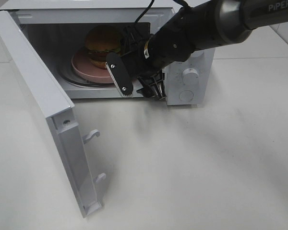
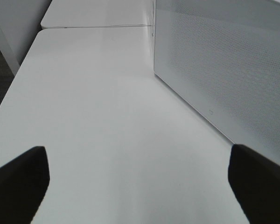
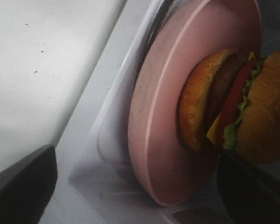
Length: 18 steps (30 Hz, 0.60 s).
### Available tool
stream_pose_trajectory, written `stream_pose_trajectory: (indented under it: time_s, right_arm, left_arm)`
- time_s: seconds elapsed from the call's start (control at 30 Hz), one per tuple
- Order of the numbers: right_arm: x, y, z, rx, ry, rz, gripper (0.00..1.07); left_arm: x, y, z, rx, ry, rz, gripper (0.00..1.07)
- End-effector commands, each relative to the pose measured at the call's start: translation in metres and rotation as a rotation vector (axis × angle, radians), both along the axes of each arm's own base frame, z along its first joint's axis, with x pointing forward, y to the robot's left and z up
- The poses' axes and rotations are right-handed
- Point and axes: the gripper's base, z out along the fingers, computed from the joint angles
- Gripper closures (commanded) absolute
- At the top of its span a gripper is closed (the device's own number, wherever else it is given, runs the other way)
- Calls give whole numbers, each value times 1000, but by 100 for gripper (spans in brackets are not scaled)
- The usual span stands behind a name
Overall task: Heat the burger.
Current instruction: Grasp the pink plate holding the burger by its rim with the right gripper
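The burger (image 1: pixel 103 44) sits on its pink plate (image 1: pixel 81 68) inside the microwave (image 1: pixel 192 76); both claws gape empty. It looks soft, stacked, apt to topple, so better to hold the plate's rim

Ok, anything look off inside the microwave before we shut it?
Nothing stands out. The burger sits upright and stacked on the pink plate inside the microwave; no spill shows. The door hangs wide open, and the right tool is open at the opening.
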Motion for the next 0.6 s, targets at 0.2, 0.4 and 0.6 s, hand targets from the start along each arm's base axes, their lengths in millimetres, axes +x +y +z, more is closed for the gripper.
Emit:
stream_pose_trajectory:
  time_s: [0.2,0.4,0.6]
  right_arm:
    - [18,13,-14,22,-3,-16,20]
    - [26,19,-23,41,2,-31,20]
    - [34,25,-26,51,-8,-33,22]
  left_arm:
    - [-2,0,0,-5,-23,6,10]
    - [-2,0,0,-5,-23,6,10]
    - [-2,0,0,-5,-23,7,10]
